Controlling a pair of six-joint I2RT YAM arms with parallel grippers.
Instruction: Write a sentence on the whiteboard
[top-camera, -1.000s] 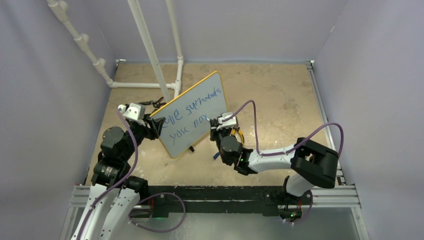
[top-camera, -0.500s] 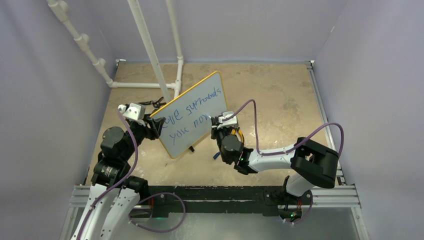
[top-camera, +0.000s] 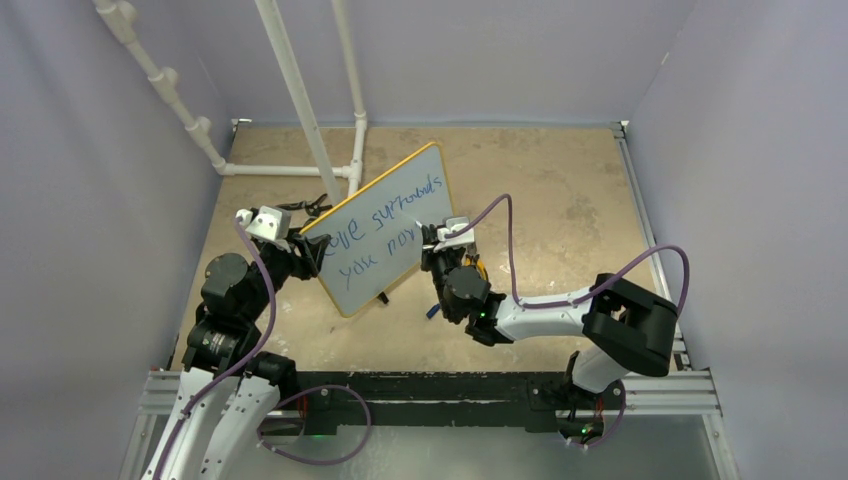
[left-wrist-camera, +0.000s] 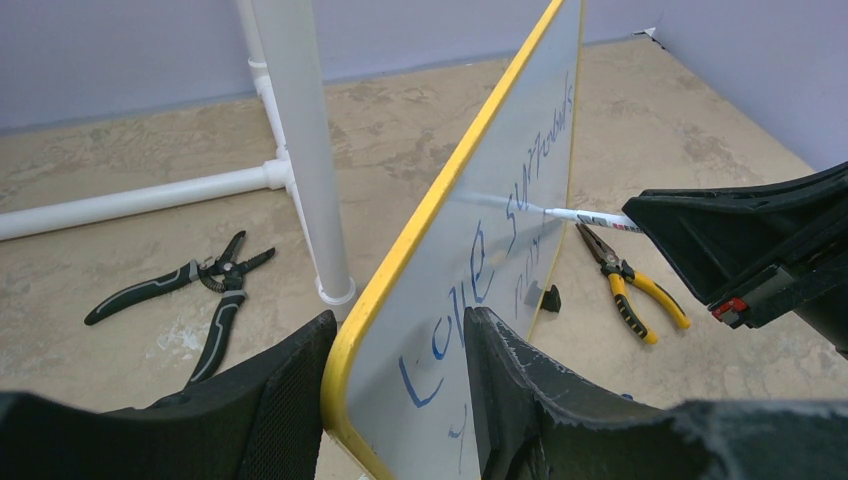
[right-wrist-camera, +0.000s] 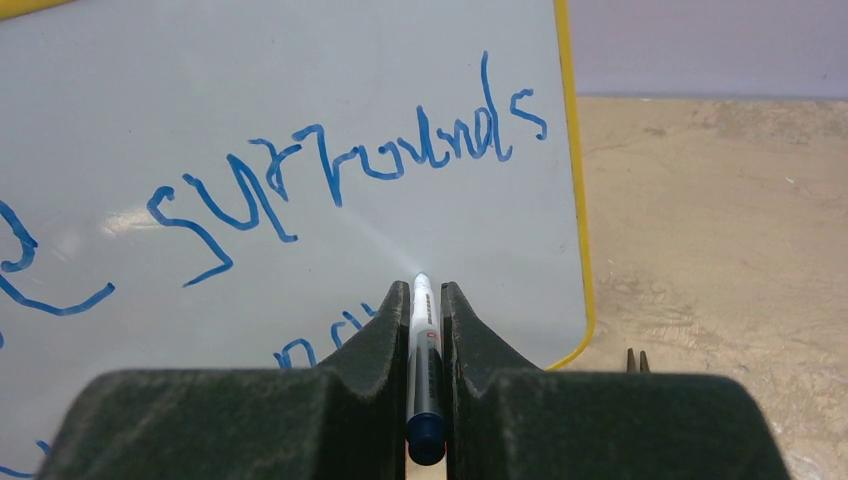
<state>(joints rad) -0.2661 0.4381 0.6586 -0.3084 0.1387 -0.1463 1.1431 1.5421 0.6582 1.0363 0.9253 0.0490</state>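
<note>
Top external view. The whiteboard (top-camera: 392, 262) is held tilted above the table (top-camera: 560, 200) by the left gripper, running diagonally between the two arms. The left gripper (top-camera: 308, 252) is at the board's left end, touching the yellow frame. The right gripper (top-camera: 434, 246) is in front of the writing face, at its right side, level with the end of the lower line. The sentence (top-camera: 388, 230) is in blue, in two lines (upper reads roughly "love surrounds", lower starts "you"; the last word is not legible).

Left wrist view. The left gripper is partly closed, one black finger on each face of the board, pinching the yellow frame at the lower corner nearest the camera. The board rises up and away from the gripper, writing face to its right. A white-barrelled marker (left-wrist-camera: 592, 216) comes in from the right, and its tip appears to meet the board face beside the blue strokes. Yellow-handled pliers (left-wrist-camera: 632, 290) lie on the table beyond the board's far end, to the right of the gripper. Black-handled pliers (left-wrist-camera: 190, 290) lie to its left, next to an upright white pipe (left-wrist-camera: 300, 150).

Right wrist view. The right gripper is closed tight on the marker, barrel clamped between both fingers, blue end cap toward the camera. The tip points straight ahead at the board, right at its surface. "surrounds" sits above the fingers, and the tail of the lower line is just left of them. The board's yellow right edge is near, to the right.
</note>
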